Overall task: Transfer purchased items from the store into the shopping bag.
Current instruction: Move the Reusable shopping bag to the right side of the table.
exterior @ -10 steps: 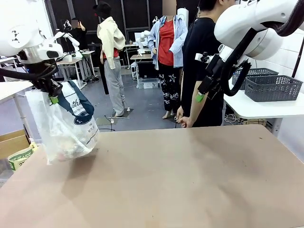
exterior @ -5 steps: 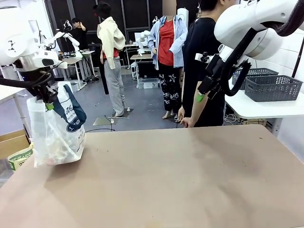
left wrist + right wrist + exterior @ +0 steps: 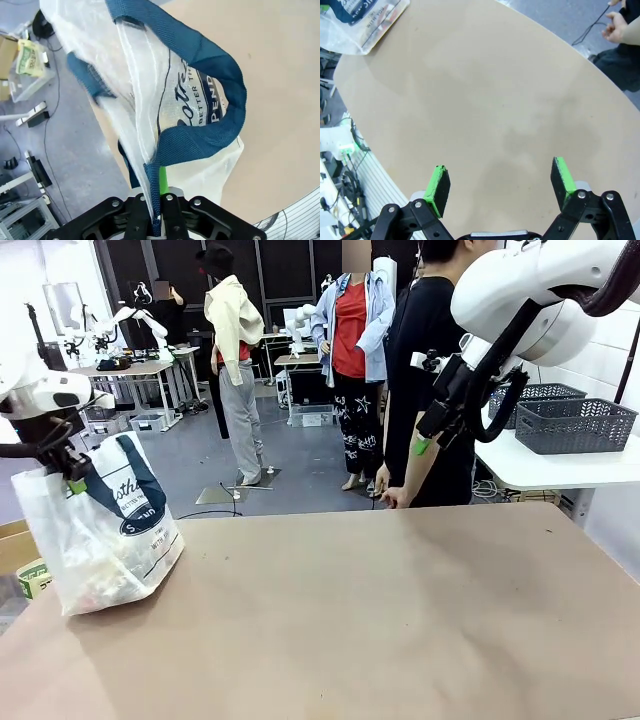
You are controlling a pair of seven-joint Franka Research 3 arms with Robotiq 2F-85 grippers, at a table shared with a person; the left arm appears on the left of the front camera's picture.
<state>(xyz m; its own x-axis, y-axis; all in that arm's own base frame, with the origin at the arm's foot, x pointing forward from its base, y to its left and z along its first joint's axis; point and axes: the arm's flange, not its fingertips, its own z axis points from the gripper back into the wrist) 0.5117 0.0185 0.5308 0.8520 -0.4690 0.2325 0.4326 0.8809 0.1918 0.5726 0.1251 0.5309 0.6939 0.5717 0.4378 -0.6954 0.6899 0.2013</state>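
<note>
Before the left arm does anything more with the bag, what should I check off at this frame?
1. Left tool shut on the bag at its top, beside the blue handle: ok.
2. Bag bottom resting on the table: ok.
3. Bag clear of the table's left edge: not ok, it sits right at it.
4. Items inside the bag: cannot tell which or how many.
5. Right tool open, raised, holding nothing: ok.

Even indoor light, soft shadow under shopping bag (image 3: 100, 540) at 8 o'clock; white glare on arms; wrist views fisheye-bent at edges.
</note>
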